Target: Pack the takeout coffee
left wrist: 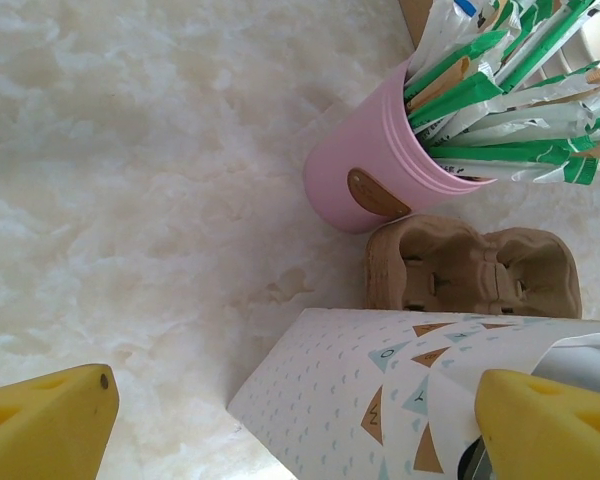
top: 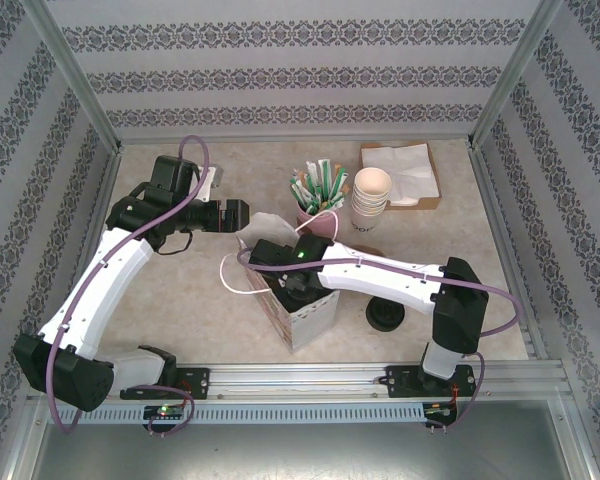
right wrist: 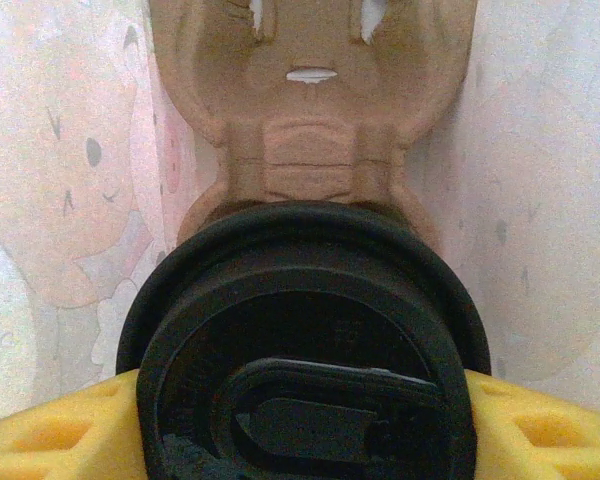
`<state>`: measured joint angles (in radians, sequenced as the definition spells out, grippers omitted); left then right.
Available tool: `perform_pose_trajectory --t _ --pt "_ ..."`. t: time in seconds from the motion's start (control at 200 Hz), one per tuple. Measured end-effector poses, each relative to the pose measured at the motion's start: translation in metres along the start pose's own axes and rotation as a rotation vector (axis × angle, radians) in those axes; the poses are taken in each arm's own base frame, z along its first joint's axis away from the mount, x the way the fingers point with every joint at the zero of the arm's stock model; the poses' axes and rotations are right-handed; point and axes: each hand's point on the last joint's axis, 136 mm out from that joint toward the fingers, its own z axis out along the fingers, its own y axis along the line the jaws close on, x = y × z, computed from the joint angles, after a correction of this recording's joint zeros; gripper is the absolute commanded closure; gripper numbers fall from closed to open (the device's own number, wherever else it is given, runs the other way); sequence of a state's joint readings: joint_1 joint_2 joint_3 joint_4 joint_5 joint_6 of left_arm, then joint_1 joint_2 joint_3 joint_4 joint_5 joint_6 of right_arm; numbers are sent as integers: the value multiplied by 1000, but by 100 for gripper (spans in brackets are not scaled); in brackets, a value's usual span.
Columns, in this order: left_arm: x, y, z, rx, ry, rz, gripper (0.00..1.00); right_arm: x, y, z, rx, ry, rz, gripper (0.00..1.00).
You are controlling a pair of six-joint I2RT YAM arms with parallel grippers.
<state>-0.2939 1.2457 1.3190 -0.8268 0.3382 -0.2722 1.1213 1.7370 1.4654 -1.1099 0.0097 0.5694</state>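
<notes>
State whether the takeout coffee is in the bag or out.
In: bag walls flank the takeout coffee, held by the right gripper above the cardboard carrier.

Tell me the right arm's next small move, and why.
Probably ease the coffee straight down into the carrier, then let go. The right gripper holds it by the sides inside the bag, with its black lid directly over the carrier's near pocket. Whether it is already seated is hidden, so a short, slow descent seems safest.

Staged robot test booth — patterned wallpaper panels [top: 300,70], bare aluminium frame posts [top: 72,72], marble-look tabletop [top: 200,300]
</notes>
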Motion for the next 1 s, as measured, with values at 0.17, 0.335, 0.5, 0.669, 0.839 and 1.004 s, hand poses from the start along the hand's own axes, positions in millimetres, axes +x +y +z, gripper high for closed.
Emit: perform_pose_trajectory --t 0.17,0.335,0.5,0.669,0.839,1.004 --pt "1 -1 0 1 1 4 9 0 0 4 11 16 -1 52" --pt "1 -2 0 2 0 6 9 2 -1 6 7 11 0 51" --pt "1 -4 0 3 1 10 9 1 -1 7 9 9 1 50" --pt "1 -5 -1 4 -1 16 8 0 1 8 22 14 -4 50" --pt "1 -5 -1 4 -2 16 8 0 2 9 43 7 -14 50" --pt "2 -6 -1 4 -1 17 8 -1 2 7 38 -9 -9 45"
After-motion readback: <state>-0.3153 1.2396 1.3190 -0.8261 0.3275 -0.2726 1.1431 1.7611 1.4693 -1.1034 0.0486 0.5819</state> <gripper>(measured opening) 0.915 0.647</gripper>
